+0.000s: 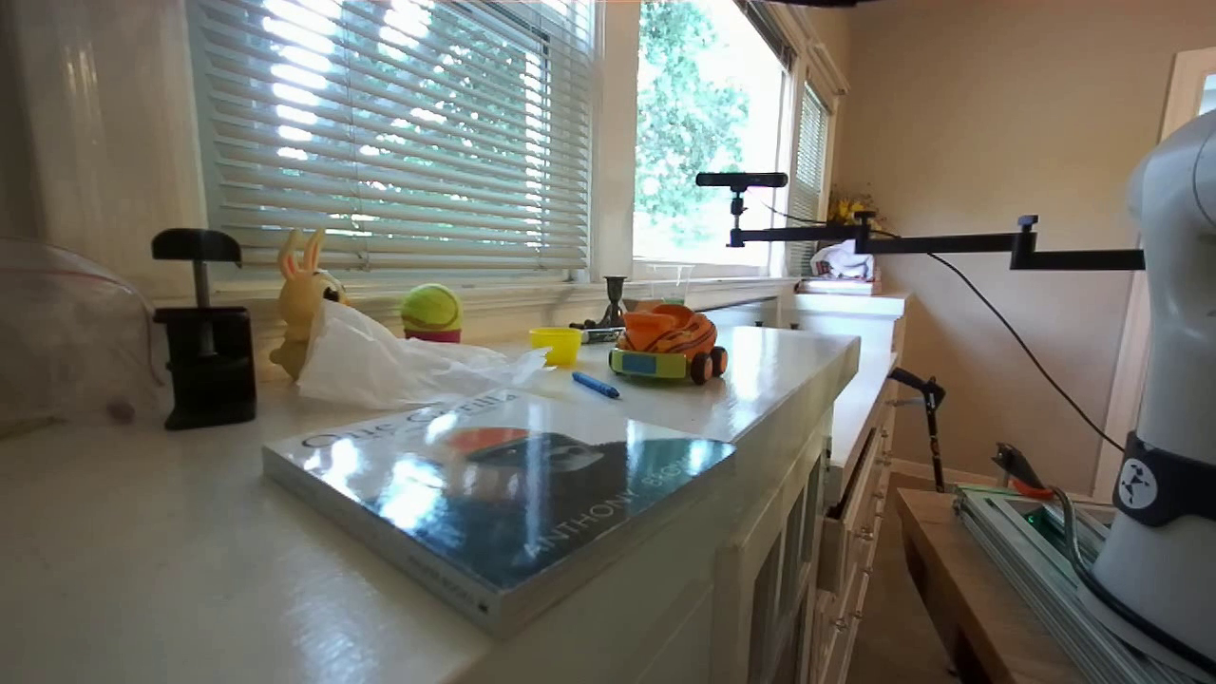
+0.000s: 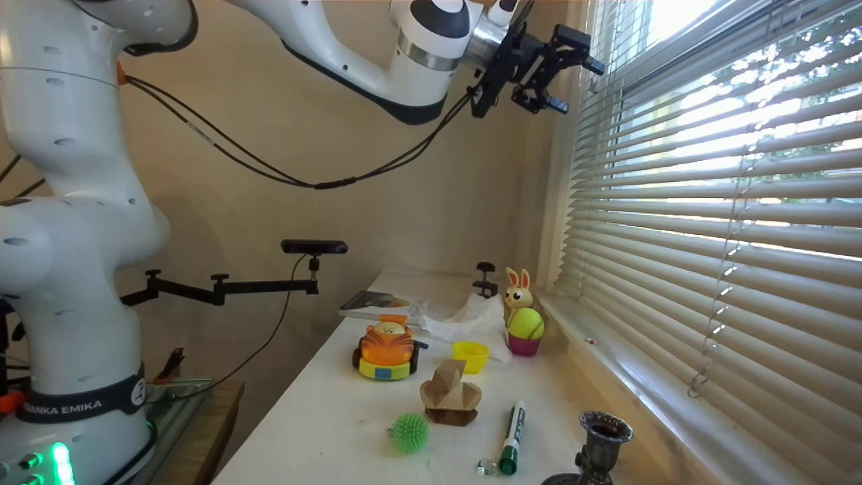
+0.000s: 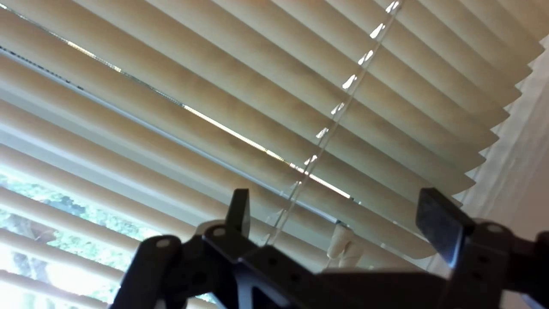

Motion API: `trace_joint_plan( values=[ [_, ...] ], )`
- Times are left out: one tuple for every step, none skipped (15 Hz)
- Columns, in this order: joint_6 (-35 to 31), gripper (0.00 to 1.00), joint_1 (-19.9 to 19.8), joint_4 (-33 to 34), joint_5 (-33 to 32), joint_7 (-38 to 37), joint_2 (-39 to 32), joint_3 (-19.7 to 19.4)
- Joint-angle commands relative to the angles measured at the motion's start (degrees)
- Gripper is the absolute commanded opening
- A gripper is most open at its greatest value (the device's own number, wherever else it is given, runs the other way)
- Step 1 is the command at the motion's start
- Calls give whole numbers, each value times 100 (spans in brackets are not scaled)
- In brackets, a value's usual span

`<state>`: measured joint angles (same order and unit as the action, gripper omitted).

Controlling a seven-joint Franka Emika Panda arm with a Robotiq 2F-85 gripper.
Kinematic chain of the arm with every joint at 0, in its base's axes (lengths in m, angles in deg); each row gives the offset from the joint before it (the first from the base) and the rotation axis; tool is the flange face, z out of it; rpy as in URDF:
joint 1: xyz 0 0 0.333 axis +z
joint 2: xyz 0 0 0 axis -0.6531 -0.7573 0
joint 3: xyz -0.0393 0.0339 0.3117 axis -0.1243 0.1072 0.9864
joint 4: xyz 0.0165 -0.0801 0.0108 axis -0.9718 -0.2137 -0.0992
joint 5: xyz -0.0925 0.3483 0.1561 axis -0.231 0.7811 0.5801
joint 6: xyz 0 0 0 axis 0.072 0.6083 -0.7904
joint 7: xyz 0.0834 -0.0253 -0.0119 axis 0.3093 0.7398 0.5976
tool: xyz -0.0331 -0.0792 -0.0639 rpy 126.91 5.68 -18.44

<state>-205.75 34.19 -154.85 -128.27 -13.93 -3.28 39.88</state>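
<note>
My gripper (image 2: 576, 85) is high above the white counter (image 2: 316, 417), close to the window and pointing toward its blinds (image 2: 673, 202). In the wrist view the two fingers of the gripper (image 3: 339, 214) stand wide apart with nothing gripped. Behind the gap, the slatted blinds (image 3: 257, 86) fill most of the picture. Two pale cord tassels (image 3: 345, 249) hang in front of the slats, seen between the fingers; whether anything touches them I cannot tell. Down on the counter lie an orange tiger car (image 2: 385, 350), a yellow cup (image 2: 471, 357) and a green spiky ball (image 2: 409, 433).
Also on the counter are a book (image 1: 503, 484), white plastic (image 1: 399, 366), a rabbit figure (image 1: 302, 304), a black clamp (image 1: 209, 351), a blue pen (image 1: 596, 384), a brown faceted object (image 2: 450, 397), a marker (image 2: 513, 434) and a candlestick (image 2: 601, 441). A camera arm (image 2: 262, 288) reaches toward the counter.
</note>
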Motion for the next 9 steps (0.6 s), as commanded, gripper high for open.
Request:
trace_joint_plan(
  values=[
    [-135, 100, -118, 250, -433, -519, -168, 98],
    [-141, 100, -117, 286, -504, -604, -197, 105],
    [-155, 100, -107, 327, -532, -652, -244, 115],
    [-166, 100, -95, 364, -560, -691, -279, 126],
    [-173, 100, -87, 412, -617, -741, -314, 138],
    [-209, 100, -82, 465, -685, -790, -352, 148],
    [-213, 100, -72, 525, -730, -806, -392, 159],
    [-234, 100, -67, 583, -761, -828, -433, 165],
    [-246, 100, -64, 639, -797, -852, -464, 171]
  ],
)
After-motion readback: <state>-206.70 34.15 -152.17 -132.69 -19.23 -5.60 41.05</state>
